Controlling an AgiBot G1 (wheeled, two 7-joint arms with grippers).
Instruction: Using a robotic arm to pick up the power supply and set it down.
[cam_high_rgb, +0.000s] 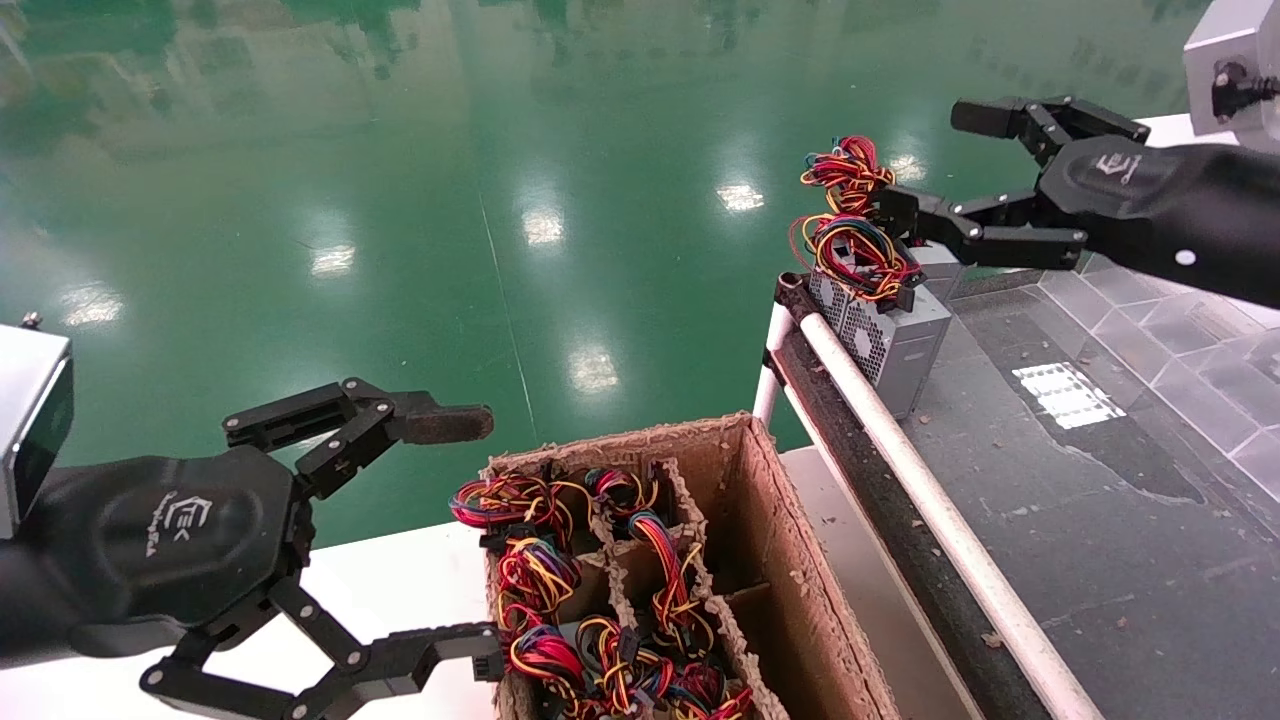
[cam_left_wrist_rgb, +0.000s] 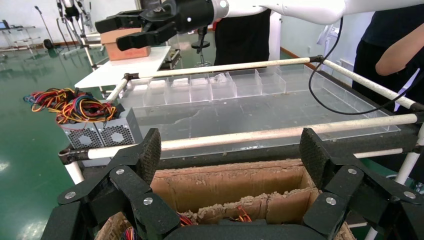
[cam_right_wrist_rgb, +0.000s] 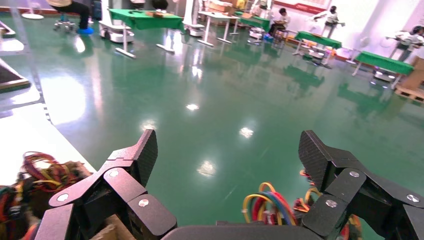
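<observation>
1. The right gripper (cam_high_rgb: 935, 165), a black two-finger linkage hand with a white logo on its palm, hung above the far end of the dark conveyor table (cam_high_rgb: 1100, 520); its fingers were spread wide and held nothing.
2. The grey metal power supply (cam_high_rgb: 885, 335), a box with perforated fan grilles on its side, stood on that table's far corner, just beside the white tubular rail (cam_high_rgb: 930, 500).
3. A loose tangle of red, yellow, blue and black wires (cam_high_rgb: 850, 235) rose from the top of the power supply; the lower finger of the right gripper lay level with this tangle, and contact could not be judged.
4. The left gripper (cam_high_rgb: 480, 530), the twin black hand with a brownish worn fingertip pad, hovered over the near left edge of the brown cardboard box (cam_high_rgb: 790, 560), its fingers likewise spread apart and empty.
5. The divided compartments of the cardboard box held several more coloured wire bundles (cam_high_rgb: 600, 600).
6. A glossy green floor (cam_high_rgb: 500, 180) lay beyond both.
</observation>
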